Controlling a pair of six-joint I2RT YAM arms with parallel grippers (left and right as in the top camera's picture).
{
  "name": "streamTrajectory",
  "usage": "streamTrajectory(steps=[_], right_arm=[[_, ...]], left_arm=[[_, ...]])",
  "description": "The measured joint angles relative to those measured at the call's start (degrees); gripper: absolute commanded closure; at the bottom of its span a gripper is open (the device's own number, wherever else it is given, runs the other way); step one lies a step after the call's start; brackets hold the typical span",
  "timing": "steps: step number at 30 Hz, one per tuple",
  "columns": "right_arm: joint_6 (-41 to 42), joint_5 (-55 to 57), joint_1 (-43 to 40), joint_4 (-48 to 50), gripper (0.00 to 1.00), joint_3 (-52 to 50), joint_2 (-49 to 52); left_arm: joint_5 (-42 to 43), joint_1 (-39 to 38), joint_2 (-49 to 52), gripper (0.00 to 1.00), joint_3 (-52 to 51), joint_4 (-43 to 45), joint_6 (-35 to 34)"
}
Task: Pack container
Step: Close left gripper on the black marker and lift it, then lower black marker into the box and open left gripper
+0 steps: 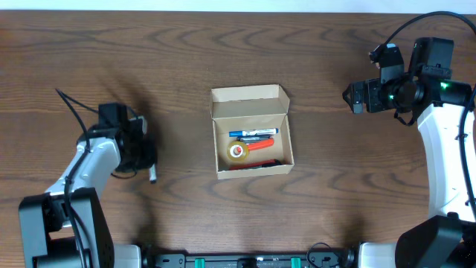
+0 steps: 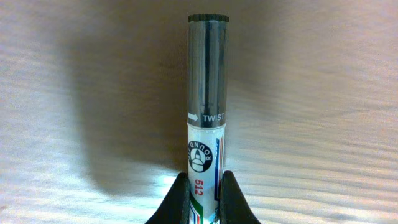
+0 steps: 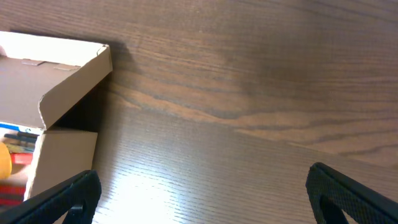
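My left jaws held the marker [image 2: 207,93] around its middle, well apart from the box [image 1: 249,100]; right jaws hung wide.

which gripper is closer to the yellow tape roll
Left. The left gripper, shut on a marker, is left of the box, level with the tape roll; the right gripper is farther off, past the box's far-right corner.
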Motion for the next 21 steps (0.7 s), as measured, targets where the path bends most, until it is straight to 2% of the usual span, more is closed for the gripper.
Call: streamTrajectory(steps=[4, 7, 13, 14, 15, 18, 21], right_arm=[[-0.02, 0.24, 0.0, 0.0, 0.01, 0.0, 0.0], [0.0, 0.37, 0.0, 0.02, 0.01, 0.0, 0.0], [0.0, 1.68, 0.0, 0.24, 0.01, 0.02, 0.0], [0.0, 2.27, 0.0, 0.42, 0.01, 0.02, 0.0], [-0.02, 2.45, 0.0, 0.48, 0.01, 0.0, 0.0], [0.0, 2.97, 0.0, 0.63, 0.01, 0.0, 0.0], [0.0, 3.3, 0.0, 0.96, 0.01, 0.0, 0.0]], left_arm=[[4.79, -3.74, -1.75, 0.94, 8.17, -3.98, 1.27], [6.62, -10.4, -3.1, 0.94, 17.42, -6.95, 6.23], [7.17, -27.04, -4.46, 0.94, 28.09, -10.56, 24.5], [7.13, -31.43, -4.46, 0.94, 28.61, -10.84, 30.29], [7.17, -32.35, -4.46, 0.94, 28.61, -10.88, 31.32], [6.36, -38.62, -4.2, 0.94, 28.61, -11.23, 40.87], [6.14, -43.19, -3.13, 0.94, 28.61, -11.28, 47.25]])
